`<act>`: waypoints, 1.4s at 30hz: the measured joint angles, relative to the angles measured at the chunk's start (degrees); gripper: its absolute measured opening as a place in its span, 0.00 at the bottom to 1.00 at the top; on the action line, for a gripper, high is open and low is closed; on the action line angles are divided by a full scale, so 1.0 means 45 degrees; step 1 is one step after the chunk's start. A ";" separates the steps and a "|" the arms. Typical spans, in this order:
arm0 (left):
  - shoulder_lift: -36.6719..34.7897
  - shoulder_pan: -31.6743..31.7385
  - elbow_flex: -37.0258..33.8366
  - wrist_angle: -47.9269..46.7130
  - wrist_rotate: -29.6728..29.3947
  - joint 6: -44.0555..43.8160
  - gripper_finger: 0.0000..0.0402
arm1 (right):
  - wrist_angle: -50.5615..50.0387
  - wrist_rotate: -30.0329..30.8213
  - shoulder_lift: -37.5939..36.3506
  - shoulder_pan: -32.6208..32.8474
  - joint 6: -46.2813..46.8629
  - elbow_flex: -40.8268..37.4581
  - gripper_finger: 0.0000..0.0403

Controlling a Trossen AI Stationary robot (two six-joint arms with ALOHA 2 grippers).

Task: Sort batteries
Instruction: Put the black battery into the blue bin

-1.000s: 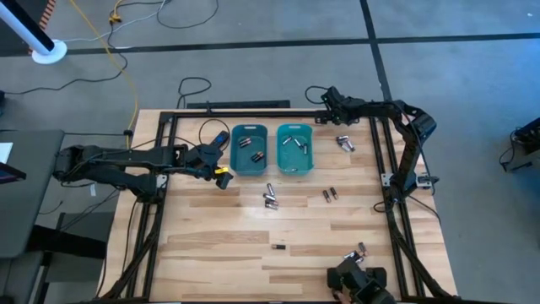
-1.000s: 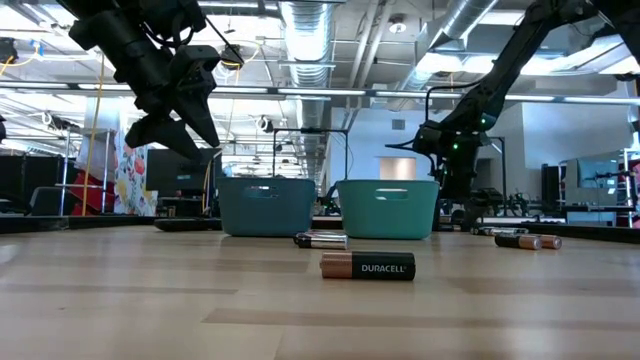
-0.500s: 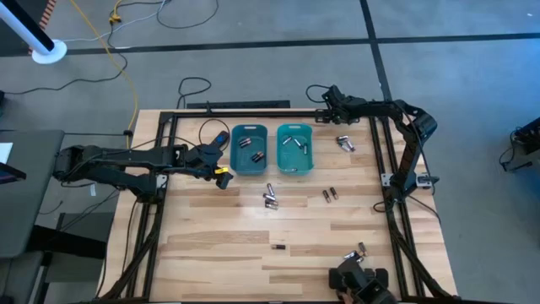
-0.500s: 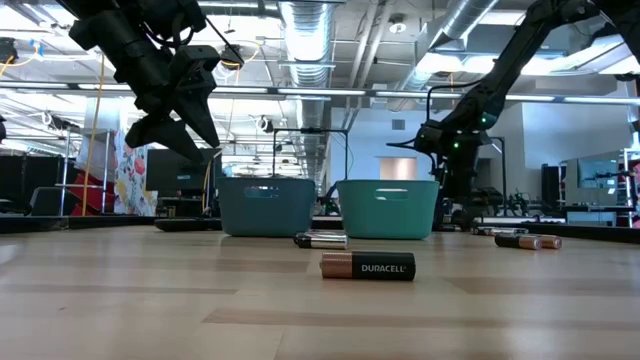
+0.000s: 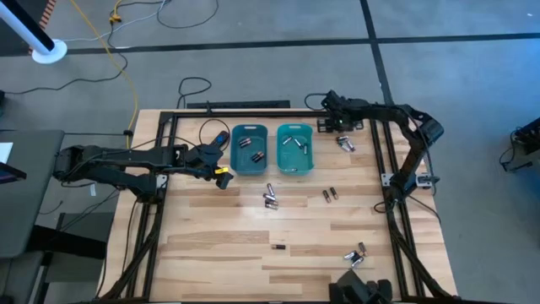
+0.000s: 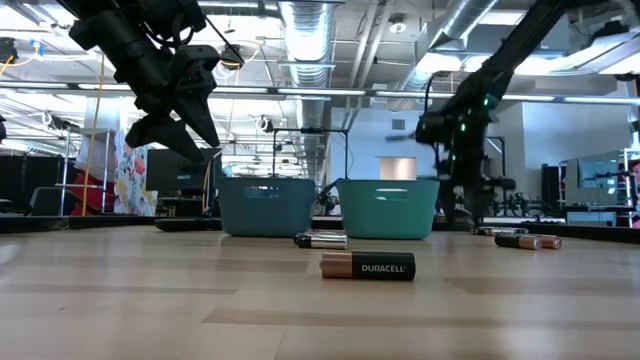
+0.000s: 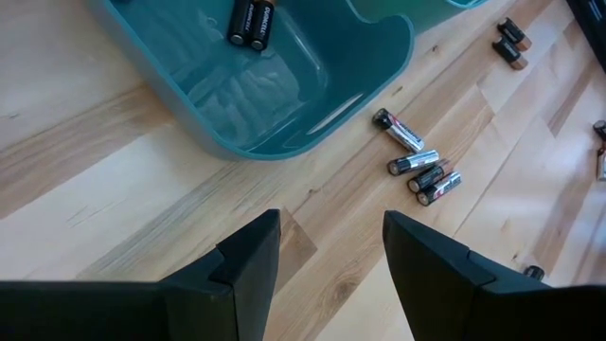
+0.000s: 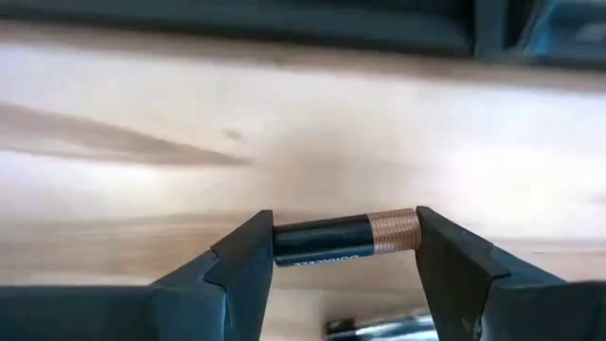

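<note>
Two teal bins stand at the table's far middle, the left bin (image 5: 249, 149) and the right bin (image 5: 294, 149), each with batteries inside. Loose batteries lie flat on the wood in small groups (image 5: 270, 196), (image 5: 330, 194), (image 5: 344, 143), (image 5: 356, 253). My right gripper (image 5: 324, 123) hangs at the far right, just right of the right bin, shut on a dark battery with a copper end (image 8: 346, 237). My left gripper (image 5: 221, 169) waits open just left of the left bin, above bare wood (image 7: 331, 246). My right gripper pinches the dark battery lengthwise between its two fingers, one pad on the black end (image 8: 279, 242) and the other on the copper end (image 8: 409, 230). The fingers come steeply from above. The battery lies level between them, clear of the wood.
A black frame rail (image 5: 253, 112) runs along the far edge and down both sides of the table. A silvery battery (image 8: 379, 327) lies on the wood right below the held one. A single battery (image 5: 278, 247) lies toward the near edge, with bare wood around it.
My right gripper has swung from the far rail a little toward the table's near edge and has risen; it shows blurred in the low view. My left arm has kept still.
</note>
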 joint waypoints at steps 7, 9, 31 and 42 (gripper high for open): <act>-0.0005 0.0000 0.0000 0.0014 -0.0002 0.0089 0.46 | -0.1227 0.0213 -0.2065 0.0653 0.0042 0.0024 0.58; -0.0005 -0.0001 0.0000 0.0018 -0.0002 0.0195 0.46 | -0.1188 0.0223 -0.2772 0.1021 0.0046 0.0051 0.58; -0.0005 -0.0035 0.0000 -0.0291 -0.0015 0.3868 0.46 | 0.0753 -0.1180 -0.1301 0.6508 -0.3439 0.6274 0.58; -0.0587 -0.0813 0.0000 -0.1248 -0.0610 0.2871 0.46 | -0.2826 -0.2705 0.4428 0.7192 -0.6642 1.1891 0.58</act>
